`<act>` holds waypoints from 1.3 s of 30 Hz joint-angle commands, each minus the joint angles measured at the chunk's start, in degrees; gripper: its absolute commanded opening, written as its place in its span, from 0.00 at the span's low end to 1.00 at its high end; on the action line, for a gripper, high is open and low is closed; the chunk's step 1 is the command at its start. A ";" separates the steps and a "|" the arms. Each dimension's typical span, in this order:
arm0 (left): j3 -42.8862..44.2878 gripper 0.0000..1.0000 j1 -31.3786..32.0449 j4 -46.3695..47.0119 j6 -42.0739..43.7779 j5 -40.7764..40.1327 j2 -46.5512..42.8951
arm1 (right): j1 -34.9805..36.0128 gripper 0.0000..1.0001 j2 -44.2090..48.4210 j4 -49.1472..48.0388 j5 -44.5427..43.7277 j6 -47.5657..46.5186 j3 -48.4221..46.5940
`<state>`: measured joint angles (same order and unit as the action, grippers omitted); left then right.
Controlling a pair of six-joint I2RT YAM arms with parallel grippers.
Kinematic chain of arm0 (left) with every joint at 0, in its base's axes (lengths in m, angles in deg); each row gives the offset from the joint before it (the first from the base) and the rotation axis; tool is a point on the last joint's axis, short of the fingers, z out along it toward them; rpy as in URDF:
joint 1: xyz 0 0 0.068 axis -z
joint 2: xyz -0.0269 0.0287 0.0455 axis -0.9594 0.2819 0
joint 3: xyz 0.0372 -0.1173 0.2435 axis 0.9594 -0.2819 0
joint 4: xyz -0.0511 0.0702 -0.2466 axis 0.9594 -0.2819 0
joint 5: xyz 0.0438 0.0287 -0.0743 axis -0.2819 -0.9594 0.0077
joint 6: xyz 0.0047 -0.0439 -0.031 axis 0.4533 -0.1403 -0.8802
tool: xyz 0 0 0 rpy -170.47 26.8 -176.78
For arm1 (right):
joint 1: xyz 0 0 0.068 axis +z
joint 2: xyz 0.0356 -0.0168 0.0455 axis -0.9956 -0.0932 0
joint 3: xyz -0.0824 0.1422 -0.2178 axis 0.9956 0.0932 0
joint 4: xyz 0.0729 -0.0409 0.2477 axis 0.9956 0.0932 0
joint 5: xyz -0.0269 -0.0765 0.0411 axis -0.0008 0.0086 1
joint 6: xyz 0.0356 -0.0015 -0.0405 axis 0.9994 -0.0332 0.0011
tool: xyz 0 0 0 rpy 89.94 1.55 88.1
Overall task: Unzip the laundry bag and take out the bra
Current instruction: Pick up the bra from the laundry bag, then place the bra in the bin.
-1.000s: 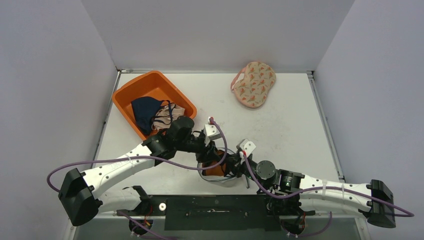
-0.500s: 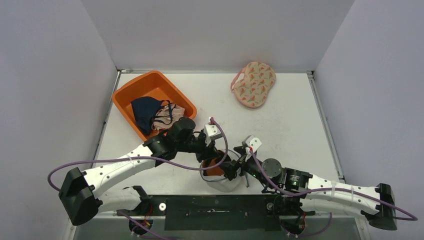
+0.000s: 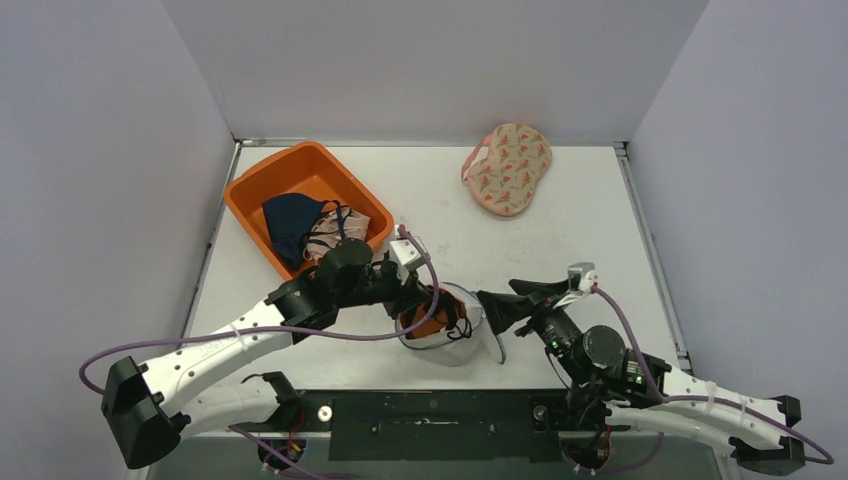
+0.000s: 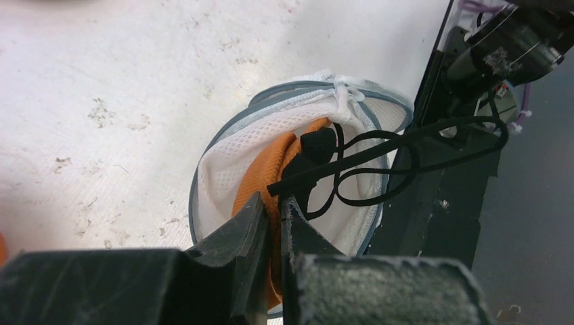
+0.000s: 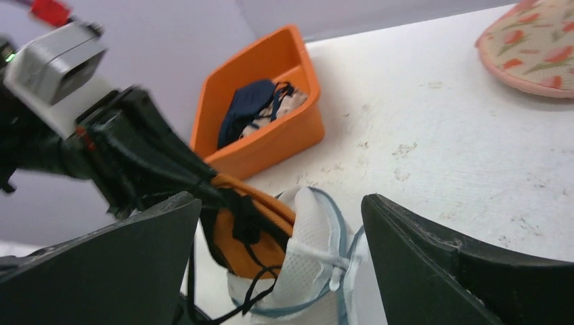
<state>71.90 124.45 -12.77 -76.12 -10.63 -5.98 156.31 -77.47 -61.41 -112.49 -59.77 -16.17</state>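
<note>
Laundry bag (image 3: 456, 346) front-centre on table (image 3: 590, 240), bra (image 3: 424, 322) in it (poking out top). Tub (image 3: 322, 165) back-left, clothes (image 3: 298, 226) in it. Pouch (image 3: 508, 168) back, right of centre, well apart.

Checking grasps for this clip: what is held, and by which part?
The left gripper is shut on the orange bra, pinching its cup edge at the mouth of the laundry bag. The right gripper is open, holding nothing.
</note>
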 commanded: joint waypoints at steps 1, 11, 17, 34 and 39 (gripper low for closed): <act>0.87 0.00 0.53 4.96 -2.44 -2.55 -4.84 | -0.29 0.96 1.11 5.14 -11.90 11.02 1.84; 3.24 0.00 0.96 -0.72 -1.28 -6.32 -7.93 | -0.38 0.91 -13.77 5.62 -9.38 19.90 1.17; 5.33 0.00 0.95 -4.26 -0.21 -9.43 -12.01 | -0.41 0.82 -13.38 7.83 -12.47 22.98 2.10; 17.77 0.00 -1.19 -7.75 -9.90 -37.82 -11.89 | -0.37 0.90 -0.95 10.78 -6.13 8.45 -4.17; 23.28 0.00 -3.00 -7.55 -10.39 -44.18 -12.07 | -0.38 0.90 -1.83 8.25 0.22 3.76 -6.43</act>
<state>89.38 122.81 -21.65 -84.54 -46.35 -17.32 156.20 -78.78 -49.37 -118.41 -49.43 -19.67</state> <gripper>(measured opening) 0.048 0.900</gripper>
